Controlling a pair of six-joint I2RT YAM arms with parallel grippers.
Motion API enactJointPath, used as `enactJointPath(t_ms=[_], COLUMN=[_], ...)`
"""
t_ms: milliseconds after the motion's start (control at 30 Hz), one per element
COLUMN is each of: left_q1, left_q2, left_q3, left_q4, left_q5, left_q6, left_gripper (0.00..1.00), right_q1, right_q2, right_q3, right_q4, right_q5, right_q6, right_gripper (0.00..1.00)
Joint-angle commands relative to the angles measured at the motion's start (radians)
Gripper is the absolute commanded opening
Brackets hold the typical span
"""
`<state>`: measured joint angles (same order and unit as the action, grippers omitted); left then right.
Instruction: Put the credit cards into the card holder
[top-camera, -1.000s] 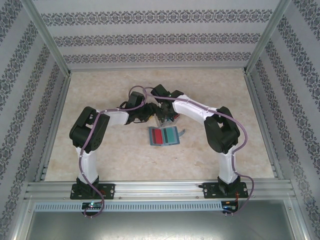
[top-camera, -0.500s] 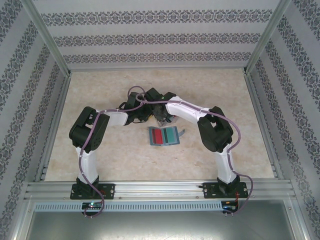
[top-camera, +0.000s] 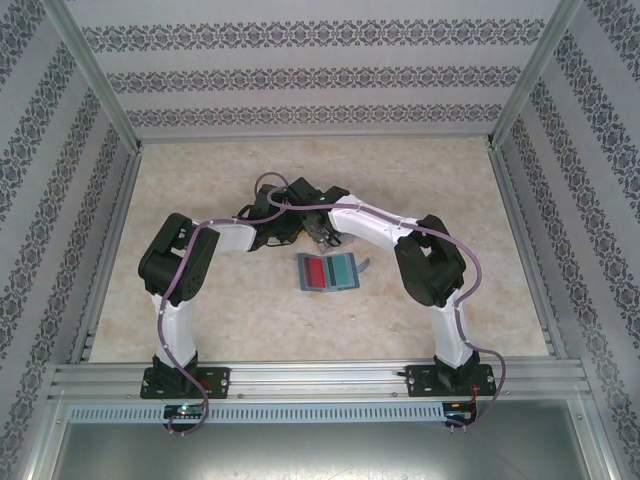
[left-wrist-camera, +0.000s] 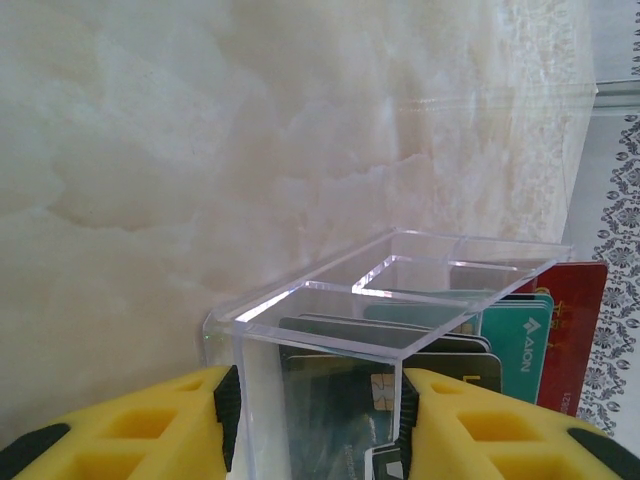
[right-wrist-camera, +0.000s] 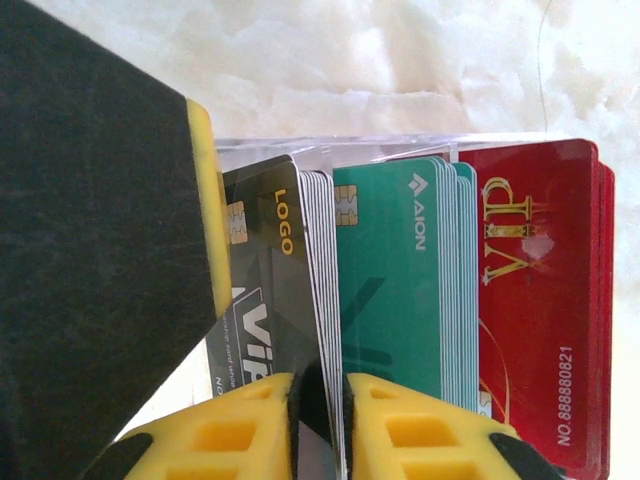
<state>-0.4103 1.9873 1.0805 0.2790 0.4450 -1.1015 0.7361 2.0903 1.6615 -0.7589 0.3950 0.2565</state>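
Note:
The teal-blue card holder (top-camera: 352, 283) lies open on the table, with a red card (top-camera: 314, 272) and a teal-green card (top-camera: 343, 270) on its inner faces. Just behind it, my left gripper (left-wrist-camera: 318, 410) is shut on the side walls of a small clear plastic box (left-wrist-camera: 330, 300). Stacks of dark (right-wrist-camera: 270, 260), teal (right-wrist-camera: 400, 280) and red (right-wrist-camera: 540, 300) cards stand upright in the box. My right gripper (right-wrist-camera: 320, 400) is shut on the edge of the dark cards. The yellow card is hidden.
Both wrists meet over the box (top-camera: 325, 238) near the table's middle. Aluminium frame rails (top-camera: 110, 250) and patterned walls bound the marble-look tabletop (top-camera: 220, 310). The left gripper's black finger (right-wrist-camera: 90, 250) stands close against the dark stack.
My right arm has shifted a little left and closer over the box. The left arm and the card holder have stayed put.

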Motion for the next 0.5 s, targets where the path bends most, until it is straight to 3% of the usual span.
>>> enactJointPath(t_ms=[0, 267, 333, 467], left_q1=[0.004, 0.002, 0.003, 0.002], left_q2=[0.004, -0.002, -0.003, -0.016], left_q3=[-0.033, -0.027, -0.026, -0.027], left_q4=[-0.05, -0.062, -0.066, -0.066], left_q5=[-0.009, -0.008, -0.011, -0.01], left_q6=[0.005, 0.014, 0.018, 0.03], left_gripper=[0.46, 0.46, 0.47, 0.48], right_q1=[-0.002, -0.003, -0.003, -0.009], right_q2=[-0.028, -0.057, -0.076, -0.119], right_q3=[0.006, -0.005, -0.022, -0.038], right_q4=[0.001, 0.004, 0.016, 0.007], right_q5=[0.045, 0.053, 0.048, -0.025], right_q6=[-0.008, -0.01, -0.009, 0.015], right_gripper=[0.17, 0.08, 0.02, 0.01])
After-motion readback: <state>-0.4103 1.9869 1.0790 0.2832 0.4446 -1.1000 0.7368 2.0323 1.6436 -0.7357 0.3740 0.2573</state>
